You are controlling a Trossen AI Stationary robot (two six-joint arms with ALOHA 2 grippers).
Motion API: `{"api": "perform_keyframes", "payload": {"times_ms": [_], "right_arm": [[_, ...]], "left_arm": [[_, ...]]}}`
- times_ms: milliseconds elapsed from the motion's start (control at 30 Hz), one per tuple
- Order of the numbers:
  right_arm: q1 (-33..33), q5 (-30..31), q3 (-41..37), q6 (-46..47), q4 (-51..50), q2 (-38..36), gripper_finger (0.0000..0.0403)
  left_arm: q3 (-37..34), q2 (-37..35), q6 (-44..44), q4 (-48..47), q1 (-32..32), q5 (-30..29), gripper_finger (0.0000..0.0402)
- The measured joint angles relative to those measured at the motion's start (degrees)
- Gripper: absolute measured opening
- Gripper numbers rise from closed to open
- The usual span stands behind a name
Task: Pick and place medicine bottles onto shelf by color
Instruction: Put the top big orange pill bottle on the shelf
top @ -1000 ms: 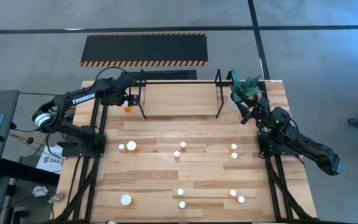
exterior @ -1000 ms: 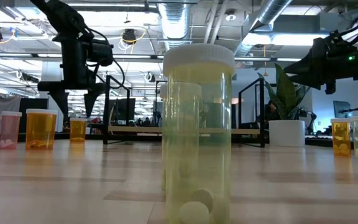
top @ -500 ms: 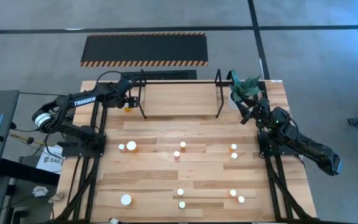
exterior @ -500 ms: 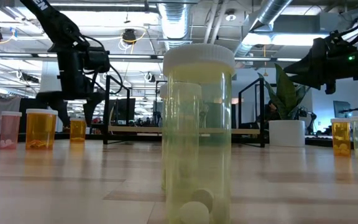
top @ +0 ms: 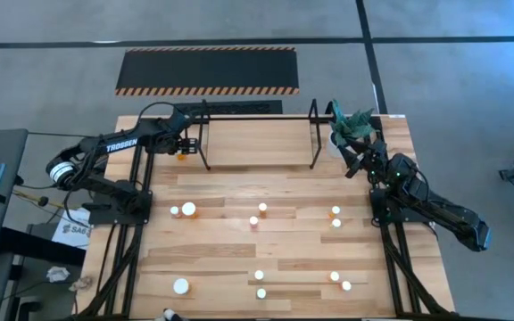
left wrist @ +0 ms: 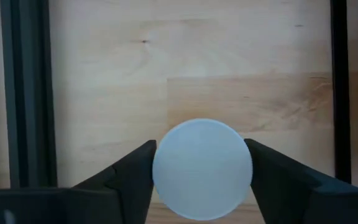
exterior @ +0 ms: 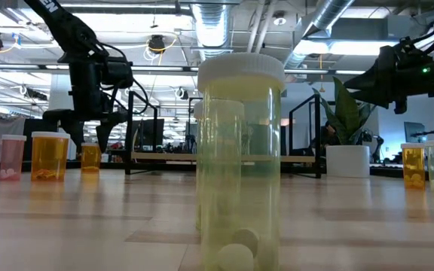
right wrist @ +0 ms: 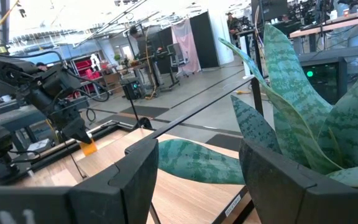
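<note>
Medicine bottles [top: 259, 221] are mostly scattered mid-frame across the desk [top: 275, 259], shelf [top: 259, 141] bare, so barely started. Left gripper [left wrist: 202, 171] fingers hug one orange bottle [top: 182, 156] upper left beside the shelf; right gripper [right wrist: 197, 171] waits released by the plant [top: 353, 125].

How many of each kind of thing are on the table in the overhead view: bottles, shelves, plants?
medicine bottles: 12
shelf: 1
potted plant: 1
total: 14
</note>
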Motion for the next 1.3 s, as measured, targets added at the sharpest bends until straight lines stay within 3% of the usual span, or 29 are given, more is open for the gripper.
{"api": "perform_keyframes", "payload": {"times_ms": [233,500,933,1300], "right_arm": [[0.01,0.00,0.00,0.00,0.00,-0.02,0.0249],[0.01,0.00,0.00,0.00,-0.02,0.00,0.0249],[0.00,0.00,0.00,0.00,-0.02,0.00,0.0249],[-0.02,0.00,0.00,0.00,-0.02,-0.01,0.0249]], "left_arm": [[0.00,-0.04,-0.76,0.02,0.00,0.10,0.0174],[2.12,-0.71,0.14,-2.08,0.00,-0.46,0.0197],[7.60,-8.81,1.81,-5.50,0.31,-5.45,0.0189],[18.83,-14.56,8.83,-5.15,-0.01,-10.35,0.0187]]}}
